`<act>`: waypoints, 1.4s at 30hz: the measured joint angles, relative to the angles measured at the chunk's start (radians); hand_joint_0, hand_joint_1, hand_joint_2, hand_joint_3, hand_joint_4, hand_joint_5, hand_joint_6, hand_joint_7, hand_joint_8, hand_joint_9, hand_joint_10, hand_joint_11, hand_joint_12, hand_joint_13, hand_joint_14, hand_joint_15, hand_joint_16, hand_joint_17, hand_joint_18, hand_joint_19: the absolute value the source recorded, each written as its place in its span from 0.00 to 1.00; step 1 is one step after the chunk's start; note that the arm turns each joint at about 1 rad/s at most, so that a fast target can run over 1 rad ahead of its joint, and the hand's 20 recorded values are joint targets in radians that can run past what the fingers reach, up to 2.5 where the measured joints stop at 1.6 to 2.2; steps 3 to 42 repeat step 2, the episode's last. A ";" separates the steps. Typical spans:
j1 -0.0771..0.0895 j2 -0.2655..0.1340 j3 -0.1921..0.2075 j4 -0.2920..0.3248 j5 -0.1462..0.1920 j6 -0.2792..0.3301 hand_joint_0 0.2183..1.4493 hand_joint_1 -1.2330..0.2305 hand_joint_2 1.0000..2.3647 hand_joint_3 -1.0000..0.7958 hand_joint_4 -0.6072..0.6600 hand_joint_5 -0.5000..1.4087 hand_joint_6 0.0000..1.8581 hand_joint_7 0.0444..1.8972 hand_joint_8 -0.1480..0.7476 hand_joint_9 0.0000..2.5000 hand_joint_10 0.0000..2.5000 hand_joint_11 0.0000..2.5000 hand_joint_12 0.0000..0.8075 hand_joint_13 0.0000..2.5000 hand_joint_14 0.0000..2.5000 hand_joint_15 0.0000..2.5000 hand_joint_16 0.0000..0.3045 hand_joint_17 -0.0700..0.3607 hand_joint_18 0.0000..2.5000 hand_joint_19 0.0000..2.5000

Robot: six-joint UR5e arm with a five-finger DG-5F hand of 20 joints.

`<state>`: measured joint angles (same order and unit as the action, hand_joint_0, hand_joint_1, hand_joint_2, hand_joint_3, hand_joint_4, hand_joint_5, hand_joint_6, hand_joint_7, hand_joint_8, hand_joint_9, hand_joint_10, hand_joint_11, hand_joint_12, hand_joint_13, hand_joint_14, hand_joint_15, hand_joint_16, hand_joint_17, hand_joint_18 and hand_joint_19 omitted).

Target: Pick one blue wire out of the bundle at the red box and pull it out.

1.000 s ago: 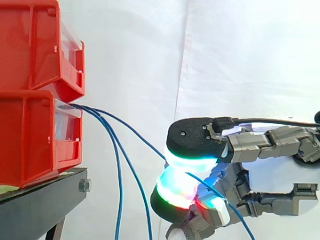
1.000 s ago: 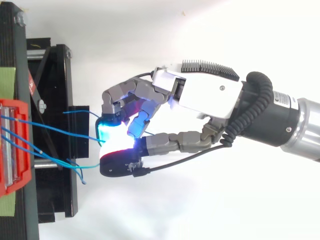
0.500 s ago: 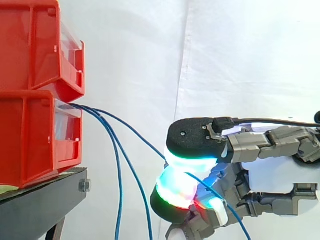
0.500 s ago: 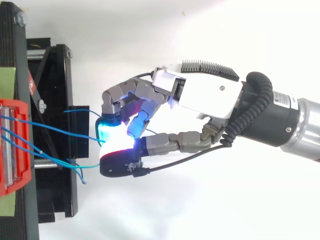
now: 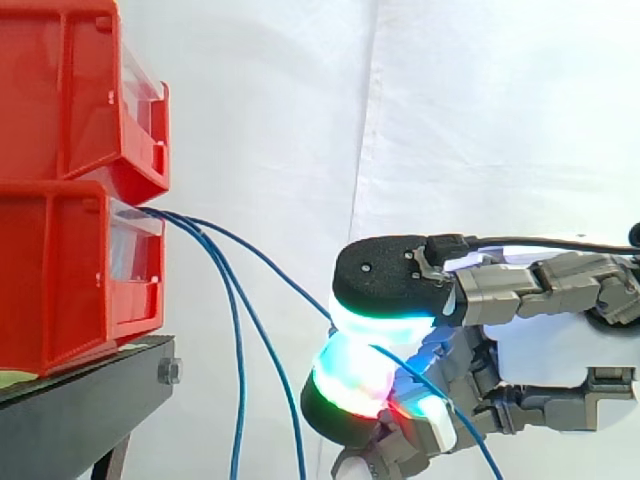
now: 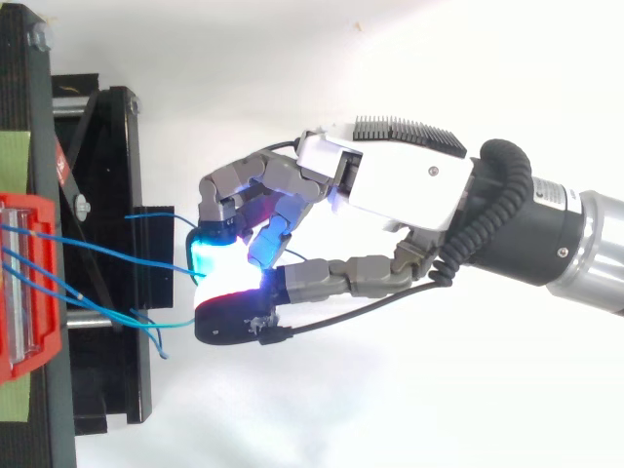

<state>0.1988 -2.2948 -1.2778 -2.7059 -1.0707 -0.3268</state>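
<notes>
Out of the lower red bin (image 5: 70, 280) hang blue wires (image 5: 239, 360); the robot hand (image 6: 390, 185) pinches one wire (image 5: 290, 282) between glowing pads.

We see two stacked red bins (image 5: 60, 270) on a black stand (image 5: 80, 400) at left | blue wires (image 5: 238, 350) leave the lower bin, two hanging down | hand (image 5: 520, 292) enters from right, glowing pads (image 5: 385, 280) pinching a third blue wire (image 5: 270, 264) | white curtain (image 5: 480, 120) behind

Glossy red plastic bins (image 5: 70, 250), matt black stand (image 5: 80, 410), white cloth curtain (image 5: 480, 120)
</notes>
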 measured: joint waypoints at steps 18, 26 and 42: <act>0.000 0.000 0.000 0.000 0.000 0.000 0.34 0.29 0.01 0.52 0.51 0.23 0.46 0.60 0.45 0.49 0.01 0.31 0.43 0.32 0.01 0.21 0.16 0.41 0.23 0.12; 0.000 0.000 0.000 0.000 0.000 0.000 0.34 0.29 0.01 0.52 0.51 0.23 0.46 0.60 0.45 0.49 0.01 0.31 0.43 0.32 0.01 0.21 0.16 0.41 0.23 0.12; 0.000 0.000 0.000 0.000 0.000 0.000 0.34 0.29 0.01 0.52 0.51 0.23 0.46 0.60 0.45 0.49 0.01 0.31 0.43 0.32 0.01 0.21 0.16 0.41 0.23 0.12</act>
